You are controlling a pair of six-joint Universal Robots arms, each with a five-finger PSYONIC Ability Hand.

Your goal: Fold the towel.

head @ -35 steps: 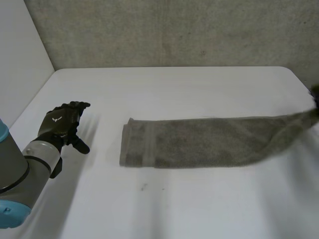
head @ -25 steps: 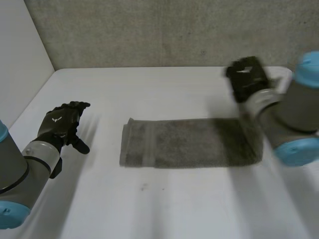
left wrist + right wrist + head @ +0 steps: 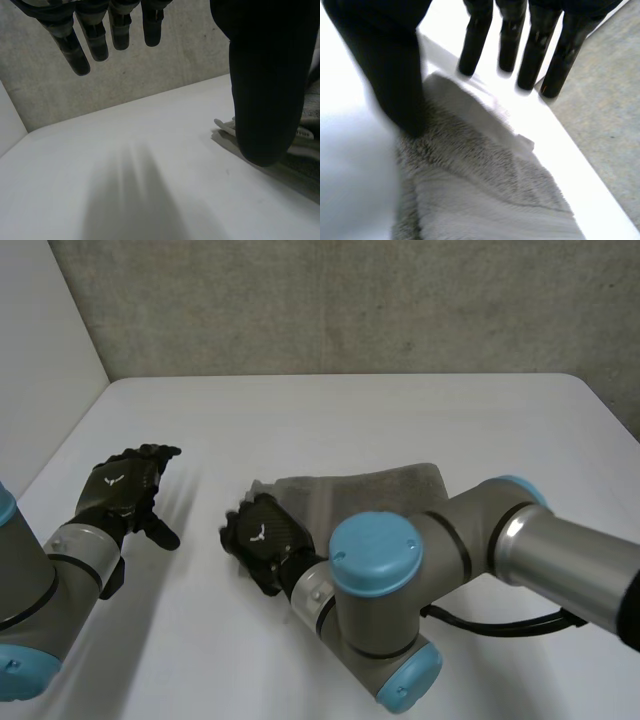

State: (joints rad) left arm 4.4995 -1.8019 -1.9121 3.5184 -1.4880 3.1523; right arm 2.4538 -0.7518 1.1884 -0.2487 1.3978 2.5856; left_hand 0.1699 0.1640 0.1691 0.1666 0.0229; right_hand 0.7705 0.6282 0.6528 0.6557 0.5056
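The grey towel [image 3: 385,490] lies doubled over on the white table [image 3: 350,410], with its upper layer partly under my right arm. My right hand [image 3: 262,538] rests low over the towel's left end. In the right wrist view its fingers [image 3: 530,45] are straight and spread, the thumb [image 3: 390,65] hangs over the towel [image 3: 485,190], and nothing is pinched. My left hand [image 3: 120,488] hovers over bare table to the left of the towel, fingers [image 3: 82,50] straight. Past its thumb [image 3: 265,75] a bit of the towel's end [image 3: 307,140] shows.
My right arm [image 3: 400,580] reaches across the table's front from the right and covers the towel's near edge. A concrete wall [image 3: 350,300] rises behind the table, and a white wall stands at the left.
My right hand swept from the far right to the towel's left end, bringing the towel's right end with it; the towel is now half as long. The left hand stayed still.
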